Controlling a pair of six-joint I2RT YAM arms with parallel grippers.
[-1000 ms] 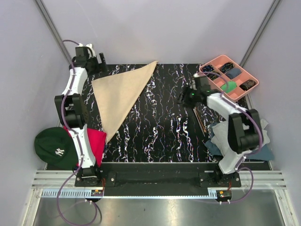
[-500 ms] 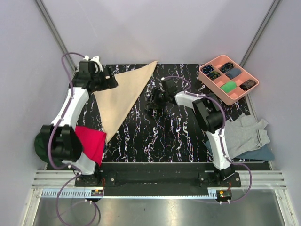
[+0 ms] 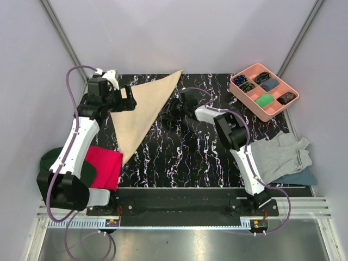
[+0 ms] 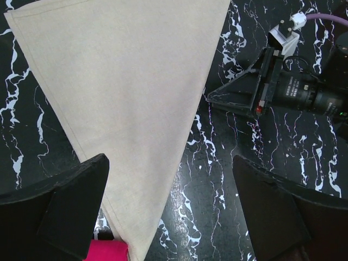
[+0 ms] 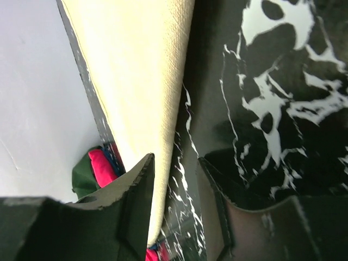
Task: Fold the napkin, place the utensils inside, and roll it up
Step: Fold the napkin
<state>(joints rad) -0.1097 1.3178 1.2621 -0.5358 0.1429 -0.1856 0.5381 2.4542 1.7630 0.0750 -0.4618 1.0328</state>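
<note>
Napkin (image 3: pixel 138 111) is seen as a beige triangle at about 10 o'clock on the marbled table (image 3: pixel 185 157), its long edge running from the tip at 1 o'clock down to the tip at 7 o'clock. One fold is judged to be done. No utensils can be made out in any view, so their place cannot be told.

The left gripper (image 3: pixel 124 99) is held above the cloth's 9 o'clock corner with its jaws spread wide and nothing between them. The right gripper (image 3: pixel 173 112) is reached across to the 3 o'clock side of the long edge, just beside the cloth. Its jaws are parted by a narrow gap, and the cloth's edge and bare table are seen through that gap in the wrist view.

The step in hand is judged to be a grasp of that long edge. It would be done best if the right fingers (image 5: pixel 136 206) were laid low and flat, so that one is slipped under both layers before the jaws are closed. The grip should be taken close to the hem, and only cloth should be caught. The 9 o'clock corner could be pinned by the left gripper, so that the triangle is not dragged towards the red cloth (image 3: pixel 106 166) at 7 o'clock.
</note>
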